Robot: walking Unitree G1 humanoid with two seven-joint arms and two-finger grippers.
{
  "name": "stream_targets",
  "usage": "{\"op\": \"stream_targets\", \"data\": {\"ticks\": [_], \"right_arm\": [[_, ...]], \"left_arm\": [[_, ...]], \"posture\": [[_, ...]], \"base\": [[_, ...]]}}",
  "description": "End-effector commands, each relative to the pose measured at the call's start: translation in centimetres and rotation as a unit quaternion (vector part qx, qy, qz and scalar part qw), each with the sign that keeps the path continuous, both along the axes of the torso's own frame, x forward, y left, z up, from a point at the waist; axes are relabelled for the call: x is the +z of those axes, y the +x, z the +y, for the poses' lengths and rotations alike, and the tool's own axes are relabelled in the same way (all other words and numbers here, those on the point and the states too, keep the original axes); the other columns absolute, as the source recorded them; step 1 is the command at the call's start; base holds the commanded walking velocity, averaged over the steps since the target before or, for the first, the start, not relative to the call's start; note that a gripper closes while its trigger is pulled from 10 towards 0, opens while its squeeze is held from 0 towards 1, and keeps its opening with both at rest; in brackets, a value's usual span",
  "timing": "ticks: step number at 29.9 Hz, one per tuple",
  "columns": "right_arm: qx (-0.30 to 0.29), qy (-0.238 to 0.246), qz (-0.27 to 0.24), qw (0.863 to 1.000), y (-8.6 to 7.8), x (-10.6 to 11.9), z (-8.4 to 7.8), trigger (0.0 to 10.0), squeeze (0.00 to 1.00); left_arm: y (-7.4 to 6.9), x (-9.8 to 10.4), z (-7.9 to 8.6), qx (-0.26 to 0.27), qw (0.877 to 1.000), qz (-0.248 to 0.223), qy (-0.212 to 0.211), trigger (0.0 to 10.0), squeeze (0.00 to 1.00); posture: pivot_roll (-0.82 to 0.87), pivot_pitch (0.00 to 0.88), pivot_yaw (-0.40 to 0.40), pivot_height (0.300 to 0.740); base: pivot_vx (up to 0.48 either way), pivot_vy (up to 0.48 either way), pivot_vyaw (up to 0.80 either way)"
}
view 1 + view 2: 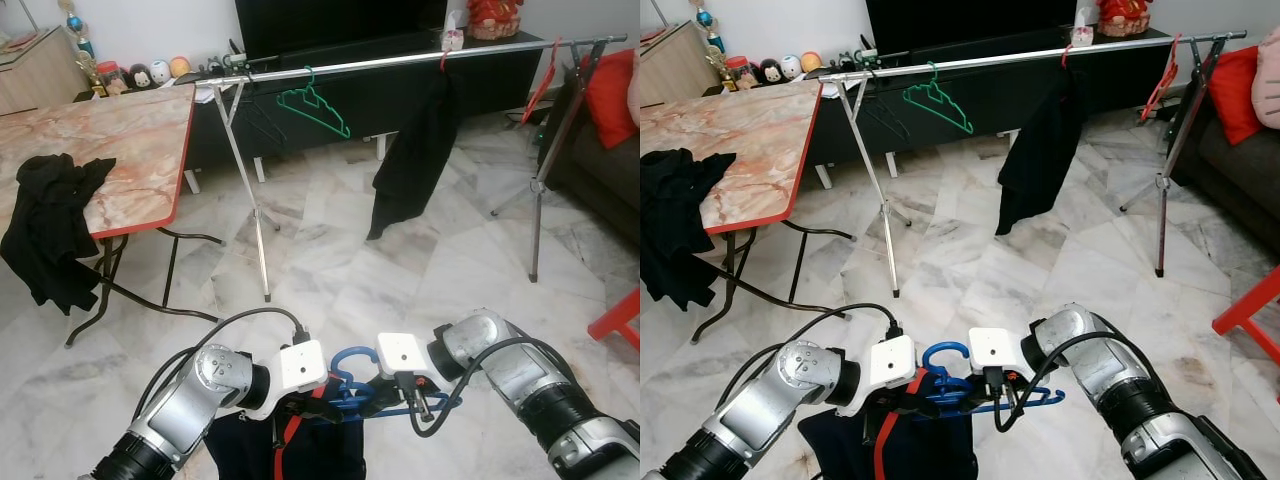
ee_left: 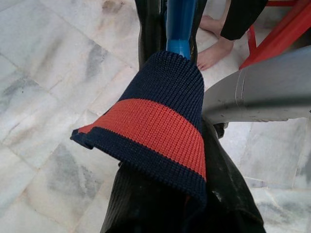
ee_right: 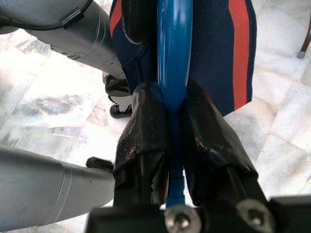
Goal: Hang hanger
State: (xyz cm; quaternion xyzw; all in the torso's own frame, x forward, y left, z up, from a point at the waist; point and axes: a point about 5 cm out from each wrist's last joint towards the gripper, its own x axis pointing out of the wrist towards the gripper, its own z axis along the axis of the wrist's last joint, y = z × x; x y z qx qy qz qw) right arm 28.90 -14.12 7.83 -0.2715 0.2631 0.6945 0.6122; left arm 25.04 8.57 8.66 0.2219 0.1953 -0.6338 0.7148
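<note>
Both grippers are holding the blue hanger low by the robot's chest, with a dark top on it; the right gripper is pinching its bar and the left gripper is squeezing it too. The blue hanger is not hung yet: the rail is well apart across the floor, so walking over and hooking are waiting

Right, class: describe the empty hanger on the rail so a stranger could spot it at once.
Find the long silver rail on tripod legs before the dark TV cabinet. Near the rail's left end, by the marble table, hangs the green hanger. It is bare wire, while the red hanger further right carries a black garment.
</note>
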Motion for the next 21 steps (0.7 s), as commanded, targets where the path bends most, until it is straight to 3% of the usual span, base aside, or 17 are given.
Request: {"op": "stream_targets", "data": {"ticks": [1, 17, 18, 19, 20, 21], "right_arm": [[0.025, 0.026, -0.011, 0.999, -0.1, 0.5, 1.7, 0.0, 0.00], [0.007, 0.070, -0.025, 0.997, -0.4, 0.4, 3.0, 0.0, 0.00], [0.006, 0.070, -0.025, 0.997, -0.4, 0.3, 3.0, 0.0, 0.00], [0.006, 0.070, -0.025, 0.997, -0.4, 0.3, 3.0, 0.0, 0.00], [0.004, 0.075, -0.031, 0.997, -0.4, 0.4, 3.1, 0.0, 0.00], [0.004, 0.076, -0.033, 0.997, -0.4, 0.4, 3.1, 0.0, 0.00]], "left_arm": [[0.1, 1.0, -0.5, -0.011, 1.000, -0.020, -0.010, 10.0, 0.00], [0.3, 2.1, -0.6, -0.019, 0.999, -0.037, -0.011, 10.0, 0.00], [0.2, 2.2, -0.6, -0.020, 0.999, -0.037, -0.012, 10.0, 0.19], [0.2, 2.2, -0.6, -0.020, 0.999, -0.037, -0.012, 10.0, 0.19], [0.2, 2.3, -0.5, -0.020, 0.999, -0.038, -0.012, 10.0, 0.39], [0.2, 2.4, -0.5, -0.021, 0.999, -0.039, -0.013, 10.0, 0.39]], "posture": [[-0.12, 0.000, 0.125, 0.740], [-0.12, 0.000, 0.137, 0.740], [-0.12, 0.000, 0.138, 0.740], [-0.12, 0.000, 0.138, 0.740], [-0.12, 0.000, 0.138, 0.740], [-0.12, 0.000, 0.138, 0.740]], "base": [[0.000, 0.000, 0.00], [0.000, 0.000, 0.00], [0.000, 0.000, 0.00], [0.000, 0.000, 0.00], [0.000, 0.000, 0.00], [0.000, 0.000, 0.00]]}}
